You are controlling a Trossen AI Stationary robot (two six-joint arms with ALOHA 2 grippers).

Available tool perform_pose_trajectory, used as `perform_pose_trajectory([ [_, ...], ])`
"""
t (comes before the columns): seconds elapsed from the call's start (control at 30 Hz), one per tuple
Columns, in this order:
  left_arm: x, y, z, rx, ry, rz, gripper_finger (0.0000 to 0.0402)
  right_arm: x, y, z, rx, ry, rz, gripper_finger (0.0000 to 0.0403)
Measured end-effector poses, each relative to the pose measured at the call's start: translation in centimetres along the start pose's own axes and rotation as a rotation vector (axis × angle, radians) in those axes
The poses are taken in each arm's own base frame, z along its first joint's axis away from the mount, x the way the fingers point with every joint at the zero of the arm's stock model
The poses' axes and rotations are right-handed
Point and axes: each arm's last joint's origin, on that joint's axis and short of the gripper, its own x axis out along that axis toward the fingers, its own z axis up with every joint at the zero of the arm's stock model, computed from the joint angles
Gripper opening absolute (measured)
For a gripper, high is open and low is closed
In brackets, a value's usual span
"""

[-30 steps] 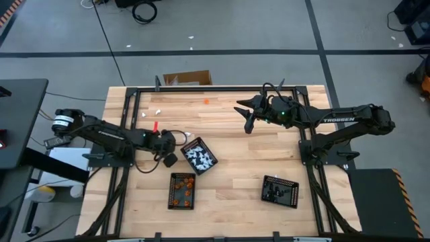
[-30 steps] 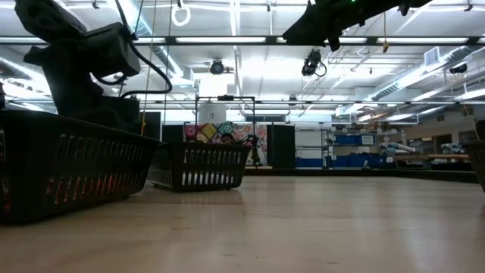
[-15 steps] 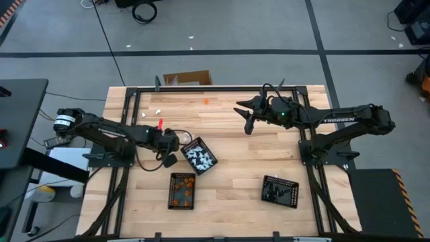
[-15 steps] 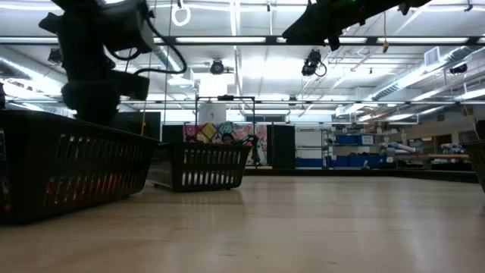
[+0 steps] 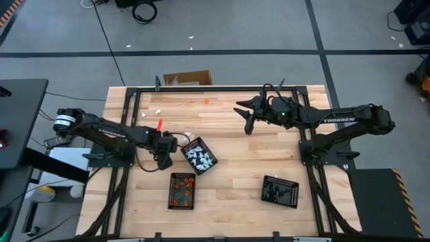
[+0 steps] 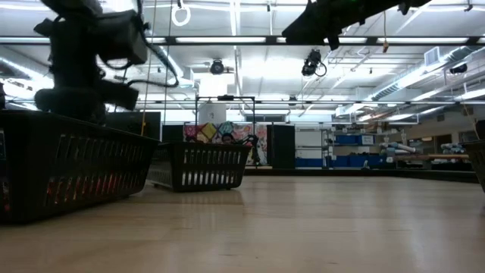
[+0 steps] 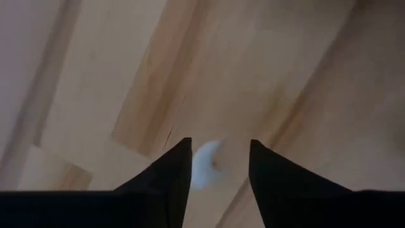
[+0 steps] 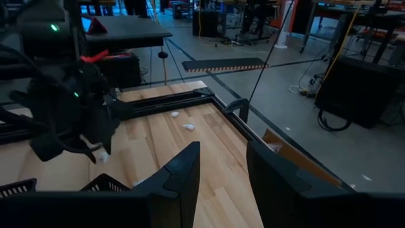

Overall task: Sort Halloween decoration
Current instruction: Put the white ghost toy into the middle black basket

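Left gripper (image 5: 168, 149): low over the table at about 9 o'clock from its centre, just beside the tray of white pieces; the left wrist view shows its fingers (image 7: 166, 177) parted with a small white piece (image 7: 205, 166) between them. The piece is not pinched.
Probable reason for position: judged to be trying to pick up a white piece from the table.
Right gripper (image 5: 246, 124): raised toward 1 o'clock, waiting; fingers (image 8: 180, 171) parted, nothing between them.
White tray (image 5: 199, 156): black, just left of centre, holds white pieces.
Orange tray (image 5: 182, 190): at 7 o'clock, holds orange pieces.
Black tray (image 5: 279, 190): at 5 o'clock, holds dark pieces.
Loose Halloween decoration: white bits (image 5: 158, 110) toward 11 o'clock; an orange piece (image 5: 206, 101) at 12 o'clock near the far edge.
Obstructions: the white tray's near wall is just beside the left gripper; a careless swing could catch it.
Surroundings: cardboard box (image 5: 187, 78) on the floor beyond the far edge.
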Motion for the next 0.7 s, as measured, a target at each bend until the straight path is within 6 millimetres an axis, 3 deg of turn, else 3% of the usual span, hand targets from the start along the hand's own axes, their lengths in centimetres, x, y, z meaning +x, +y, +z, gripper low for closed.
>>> perform_pose_trajectory([
  [0.3,2.0,0.7,-1.6,-0.099,0.027,0.000,0.0150,0.0,0.0,0.1,-0.002,-0.013,0.004,0.0135],
  [0.7,2.1,0.7,-1.6,-0.096,0.032,-0.009,0.0008,0.0,0.0,0.1,-0.003,-0.013,0.004,0.0135],
])
